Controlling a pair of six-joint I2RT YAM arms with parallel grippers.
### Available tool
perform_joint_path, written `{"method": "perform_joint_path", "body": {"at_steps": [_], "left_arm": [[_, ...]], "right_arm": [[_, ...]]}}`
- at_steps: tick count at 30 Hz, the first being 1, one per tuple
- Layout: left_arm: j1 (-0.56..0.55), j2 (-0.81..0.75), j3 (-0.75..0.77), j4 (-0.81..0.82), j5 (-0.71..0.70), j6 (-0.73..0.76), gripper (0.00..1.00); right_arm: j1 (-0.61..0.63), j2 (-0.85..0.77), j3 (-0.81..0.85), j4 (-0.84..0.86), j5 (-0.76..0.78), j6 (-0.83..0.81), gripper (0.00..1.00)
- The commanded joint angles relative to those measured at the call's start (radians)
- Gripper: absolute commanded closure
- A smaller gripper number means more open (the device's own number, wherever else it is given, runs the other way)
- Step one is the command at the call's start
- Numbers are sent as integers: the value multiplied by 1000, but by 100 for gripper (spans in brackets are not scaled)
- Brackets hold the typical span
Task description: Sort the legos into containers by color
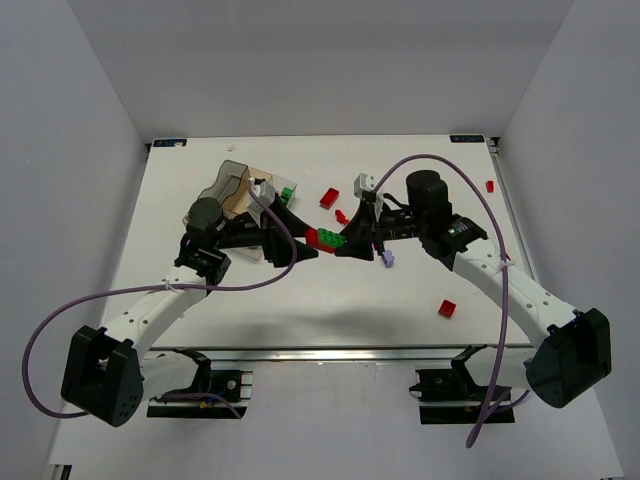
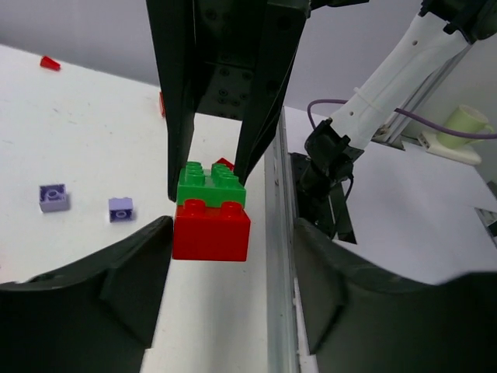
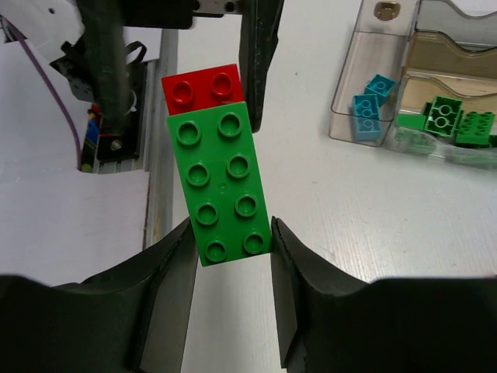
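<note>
at table [image 1: 300, 300] centre | right hand [image 3: 231, 233] clamps green brick [image 3: 221, 186] stacked on red brick [image 3: 200, 87] | left hand [image 2: 231, 233] released, flanking it

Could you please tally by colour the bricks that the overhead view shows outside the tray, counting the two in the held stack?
Red bricks: 5, four loose plus one in the held stack
Green brick: 1, in the stack
Purple brick: 1
Pale grey-lilac brick: 1
Total: 8
</note>
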Motion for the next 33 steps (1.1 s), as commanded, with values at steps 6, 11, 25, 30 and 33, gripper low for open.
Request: {"method": "perform_joint_path", "body": {"at_steps": [6,11,25,30,33], "left_arm": [[2,3,24,-41,-12,43,42],[2,0,22,-41,-24,46,60],[2,-2,33,-81,-16,79,100],[2,-2,44,-127,-16,112,100],[2,1,50,-149,-19,128,100]], "right_arm": [[7,-23,10,72,29,60,100],[9,-34,-1,77,21,65,100],[-39,-66,-20,103,7,116,100],[-88,-71,-6,109,-8,132,100],[-98,-73,-1,117,-28,151,100]]}}
